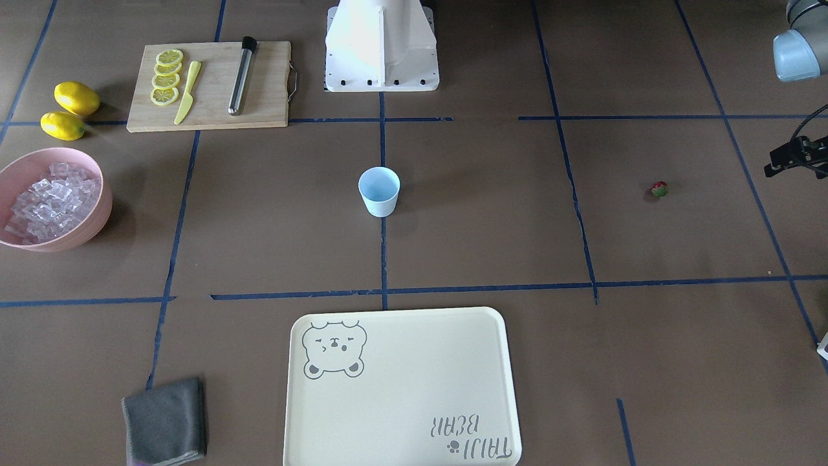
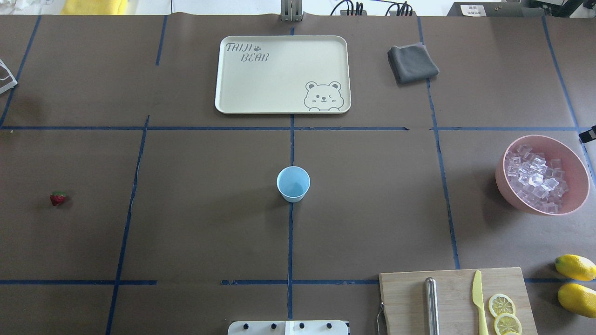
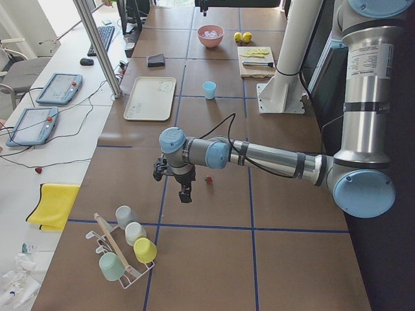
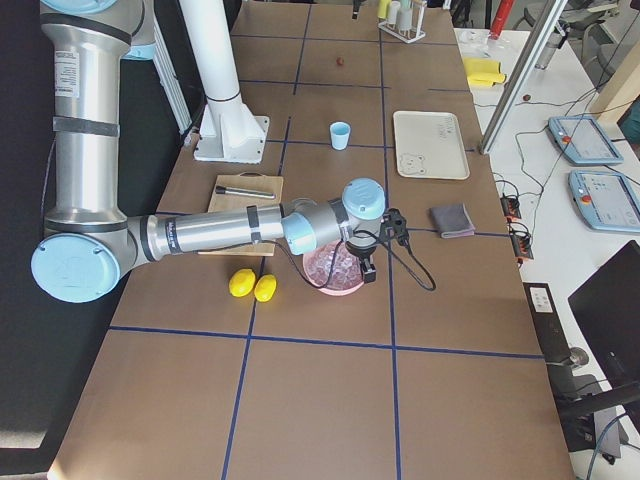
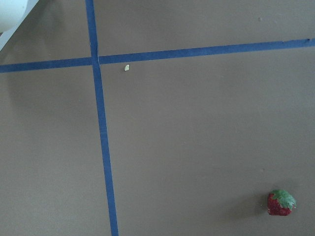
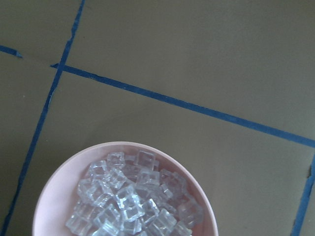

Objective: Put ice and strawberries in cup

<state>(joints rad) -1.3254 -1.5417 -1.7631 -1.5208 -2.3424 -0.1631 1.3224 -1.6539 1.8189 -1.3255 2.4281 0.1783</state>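
We cannot tell whether the left hand (image 3: 184, 194) or the right hand (image 4: 366, 268) stands open or closed: the side views show both too small to read. In the right-side view, the right hand hides part of the pink bowl (image 4: 330, 290). The overhead view's bottom edge cuts off the cutting board (image 2: 405, 307), and the right wrist view's bottom edge cuts off the ice (image 6: 133, 201).

The brown worktop (image 2: 209, 223), gridded with blue tape (image 2: 290, 242), is carrying a cup (image 2: 293, 184) at its centre. A strawberry (image 2: 57, 198) is lying well apart toward the robot's left; a pink bowl (image 2: 502, 185), two lemons (image 2: 576, 266) and a cutting board (image 2: 454, 298) are sitting toward its right, a tray (image 2: 279, 79) and grey cloth (image 2: 412, 63) beyond.
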